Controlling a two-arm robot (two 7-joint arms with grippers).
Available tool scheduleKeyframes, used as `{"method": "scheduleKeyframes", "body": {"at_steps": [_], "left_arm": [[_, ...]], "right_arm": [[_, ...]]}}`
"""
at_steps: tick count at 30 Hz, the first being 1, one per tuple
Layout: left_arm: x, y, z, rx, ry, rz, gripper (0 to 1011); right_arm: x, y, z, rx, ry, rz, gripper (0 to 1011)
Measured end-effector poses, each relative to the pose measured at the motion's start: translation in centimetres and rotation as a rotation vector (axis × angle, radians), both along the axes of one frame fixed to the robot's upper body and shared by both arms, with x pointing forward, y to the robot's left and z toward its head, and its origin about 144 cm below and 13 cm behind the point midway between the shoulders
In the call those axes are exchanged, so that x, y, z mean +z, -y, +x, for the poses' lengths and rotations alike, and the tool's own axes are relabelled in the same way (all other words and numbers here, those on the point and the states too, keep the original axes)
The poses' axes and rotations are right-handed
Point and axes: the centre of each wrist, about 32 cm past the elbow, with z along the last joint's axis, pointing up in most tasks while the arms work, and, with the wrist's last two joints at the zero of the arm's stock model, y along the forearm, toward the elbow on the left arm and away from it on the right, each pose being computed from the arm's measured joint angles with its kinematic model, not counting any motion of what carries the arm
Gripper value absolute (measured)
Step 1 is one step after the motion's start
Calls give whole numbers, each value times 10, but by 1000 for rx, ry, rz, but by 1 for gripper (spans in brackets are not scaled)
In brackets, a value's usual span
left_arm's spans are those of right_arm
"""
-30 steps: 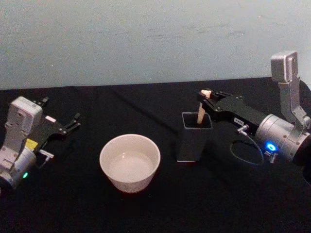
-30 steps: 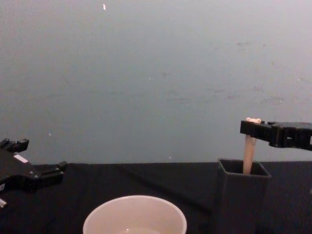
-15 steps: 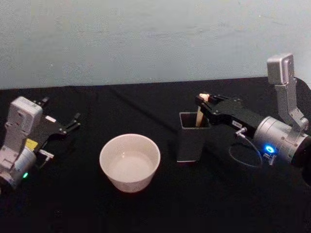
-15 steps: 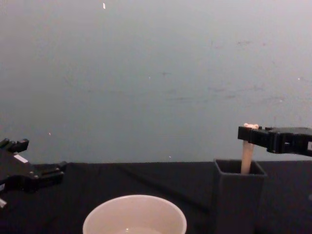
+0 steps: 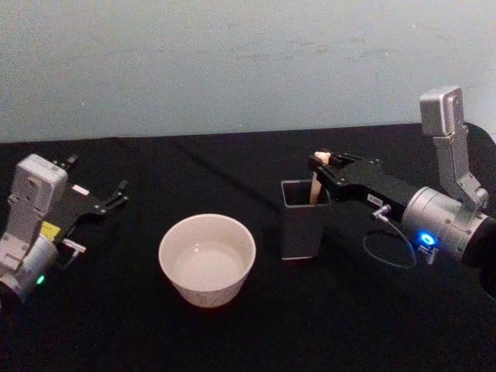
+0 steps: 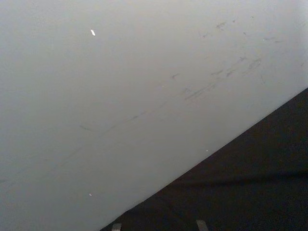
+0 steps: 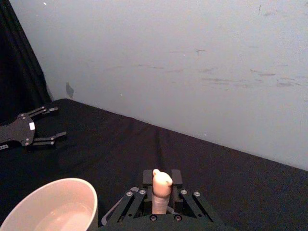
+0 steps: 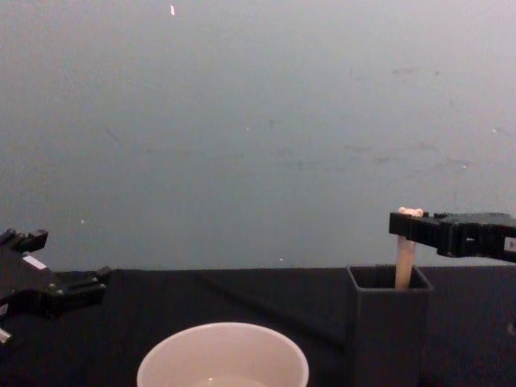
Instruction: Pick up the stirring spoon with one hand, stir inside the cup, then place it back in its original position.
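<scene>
Over the holder [image 5: 301,218], right gripper [image 5: 319,160] fingers clenched on spoon [image 5: 315,186] top, left gripper [image 5: 116,194] parked released: release or lift next, can't tell.

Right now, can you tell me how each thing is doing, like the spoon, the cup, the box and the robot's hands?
Spoon: upright in the holder, its handle top gripped.
Holder: standing on the table, right of the cup, spoon inside.
Cup: upright, open, nothing stirring in it.
Right end effector: shut on the spoon's handle, above the holder.
Left end effector: open, holding nothing, parked left of the cup.
</scene>
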Motion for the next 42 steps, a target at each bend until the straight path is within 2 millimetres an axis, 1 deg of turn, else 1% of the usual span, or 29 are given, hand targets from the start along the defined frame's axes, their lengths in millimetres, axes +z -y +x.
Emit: {"method": "scheduleKeyframes", "body": {"at_steps": [28, 31, 33, 34, 36, 37, 38, 39, 40, 42], "left_arm": [[0, 0, 0, 0, 0, 0, 1001], [0, 0, 0, 0, 0, 0, 1001], [0, 0, 0, 0, 0, 0, 1001], [0, 0, 0, 0, 0, 0, 1001], [0, 0, 0, 0, 0, 0, 1001], [0, 0, 0, 0, 0, 0, 1001], [0, 0, 0, 0, 0, 0, 1001], [0, 0, 0, 0, 0, 0, 1001], [0, 0, 0, 0, 0, 0, 1001], [0, 0, 0, 0, 0, 0, 1001]], "right_arm": [[0, 0, 0, 0, -1, -4, 216], [0, 0, 0, 0, 0, -3, 278], [0, 0, 0, 0, 0, -3, 357], [0, 0, 0, 0, 0, -3, 367], [0, 0, 0, 0, 0, -3, 453], [0, 0, 0, 0, 0, -3, 453], [0, 0, 0, 0, 0, -3, 498], [0, 0, 0, 0, 0, -3, 512], [0, 0, 0, 0, 0, -3, 570], [0, 0, 0, 0, 0, -3, 622]]}}
